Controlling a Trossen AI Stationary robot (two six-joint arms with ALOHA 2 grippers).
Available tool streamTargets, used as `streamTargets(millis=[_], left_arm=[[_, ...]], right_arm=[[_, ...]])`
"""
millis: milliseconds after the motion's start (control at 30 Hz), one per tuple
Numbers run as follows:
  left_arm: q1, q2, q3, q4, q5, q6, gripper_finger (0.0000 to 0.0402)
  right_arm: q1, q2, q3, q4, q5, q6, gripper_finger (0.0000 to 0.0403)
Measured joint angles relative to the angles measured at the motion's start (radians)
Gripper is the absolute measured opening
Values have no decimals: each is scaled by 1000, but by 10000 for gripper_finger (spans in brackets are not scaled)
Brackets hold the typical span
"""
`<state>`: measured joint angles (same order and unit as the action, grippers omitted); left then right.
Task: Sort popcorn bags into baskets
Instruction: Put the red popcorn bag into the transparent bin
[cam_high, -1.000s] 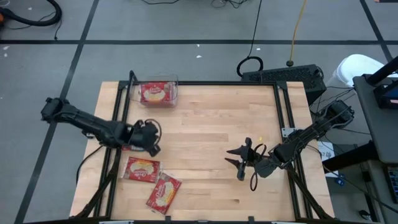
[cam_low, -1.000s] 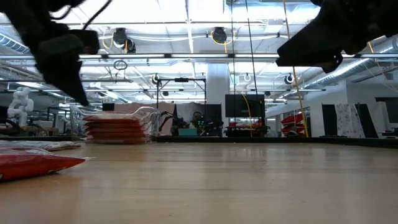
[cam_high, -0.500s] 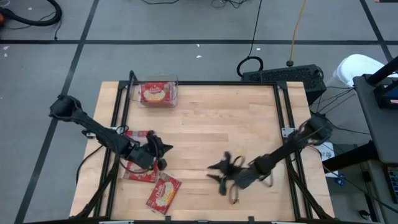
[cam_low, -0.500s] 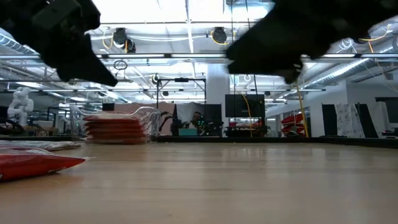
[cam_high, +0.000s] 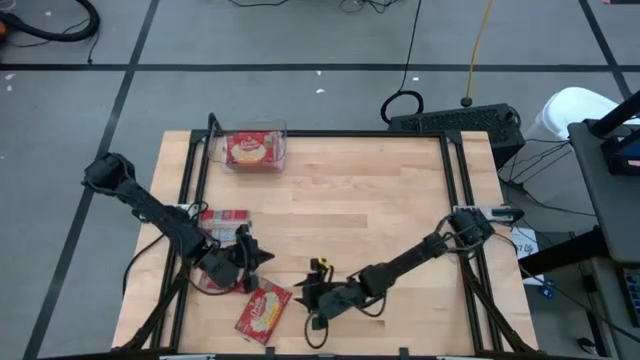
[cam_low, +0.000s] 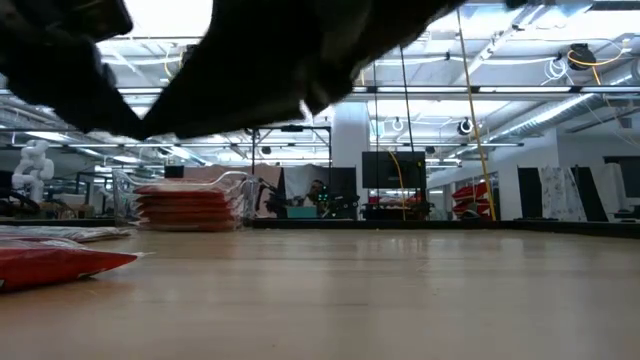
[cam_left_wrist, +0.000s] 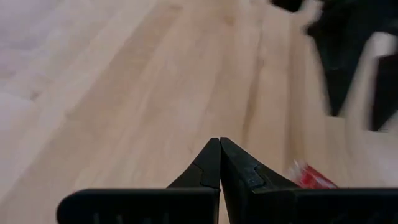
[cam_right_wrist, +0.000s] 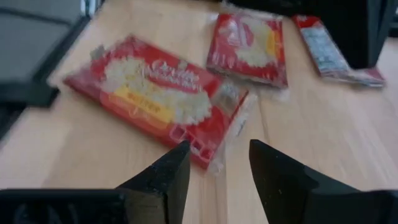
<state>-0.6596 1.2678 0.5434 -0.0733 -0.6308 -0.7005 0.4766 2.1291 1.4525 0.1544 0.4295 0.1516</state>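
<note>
Three popcorn bags lie flat on the table's near left. One is nearest the front edge, also in the right wrist view. A second lies behind it, partly under my left arm. A third lies farther back. The clear basket at the far left holds stacked red bags. My left gripper is shut and empty, above the table beside the second bag. My right gripper is open, just right of the nearest bag and short of its edge.
Bare wood spreads over the table's middle and right. Black frame rails run along the table's left and right sides. A red bag lies close to the low camera on the left. Both arms fill the top of the low view.
My right gripper has swept from the table's right side toward its left and near edges, ending next to the nearest popcorn bag, and has rolled as it went. My left gripper has moved toward the near edge and stayed shut. The bags have not moved.
</note>
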Motion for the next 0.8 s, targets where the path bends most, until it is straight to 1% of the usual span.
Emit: streamTargets(millis=[133,233,333,433,500,567,700,800], left_arm=[[-41,0,0,-32,-11,-43,6],[-48,0,0,-39,-48,-47,6],[-41,0,0,-39,-68,-47,6],[-34,0,0,-37,-70,-46,6],[-30,0,0,-36,-72,-46,6],[-24,0,0,-36,-72,-47,6],[-19,0,0,-33,-79,-47,6],[-18,0,0,-30,-97,-47,6]], right_arm=[[-32,42,7,38,-62,-65,179],[-54,78,8,78,-113,-93,197],[-72,107,7,89,-139,-92,212],[-92,128,7,110,-235,-109,221],[-101,149,7,156,-310,-121,221],[-108,166,7,190,-347,-135,220],[-115,199,9,257,-356,-187,208],[-122,226,9,310,-358,-190,180]])
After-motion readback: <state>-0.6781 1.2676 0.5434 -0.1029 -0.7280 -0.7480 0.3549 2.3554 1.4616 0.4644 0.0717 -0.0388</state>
